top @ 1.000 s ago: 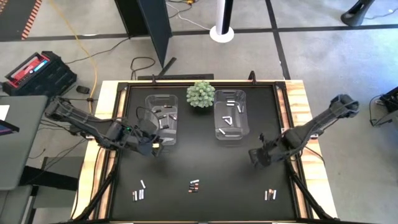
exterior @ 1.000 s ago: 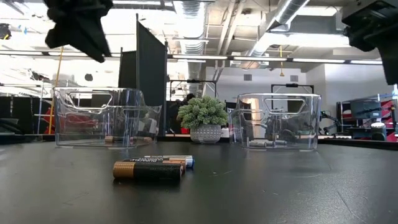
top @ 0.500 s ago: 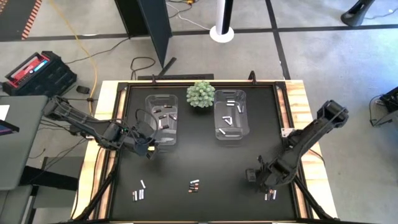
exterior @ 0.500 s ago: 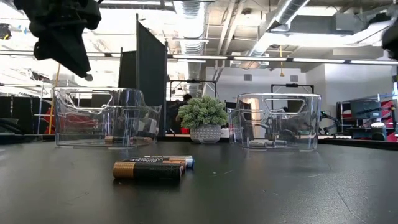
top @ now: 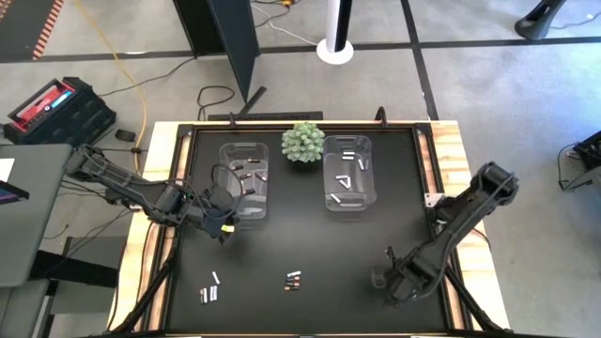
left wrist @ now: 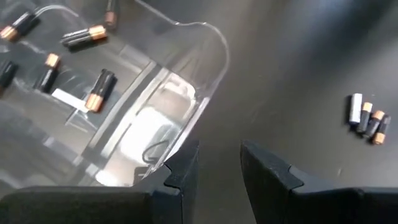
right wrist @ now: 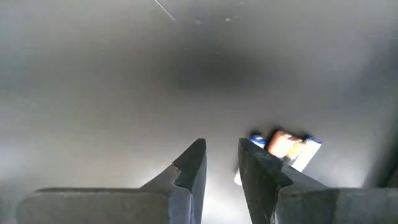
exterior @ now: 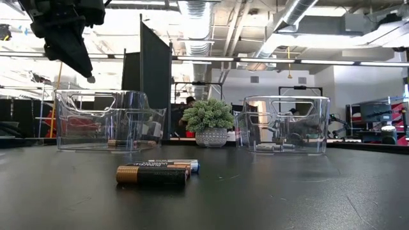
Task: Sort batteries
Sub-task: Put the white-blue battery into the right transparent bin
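right gripper [top: 392,284] is low over the mat at the near right, fingers a narrow slot apart with nothing between them; the small battery cluster [right wrist: 283,147] sits just beside one fingertip, not inside the gap, so I'd shift sideways to centre on a single cell, line the fingers across its length, then close; as it stands, closing risks nudging the pile or catching two at once

left gripper [top: 221,223] hangs off the near end of the left bin [top: 244,180], fingers also narrowly parted and empty; its wrist view shows dark copper-ended cells [left wrist: 98,90] already in that bin, plus a loose group [left wrist: 367,117] out on the mat

pale cells [top: 346,178] lie in the right bin [top: 347,176]; more loose ones at near left [top: 210,290] and near centre [top: 293,280]; the plant [top: 303,142] sits between the bins, clear of both arms; nothing blocks the right arm's lift path toward the bins, only the bin wall to clear on the way in
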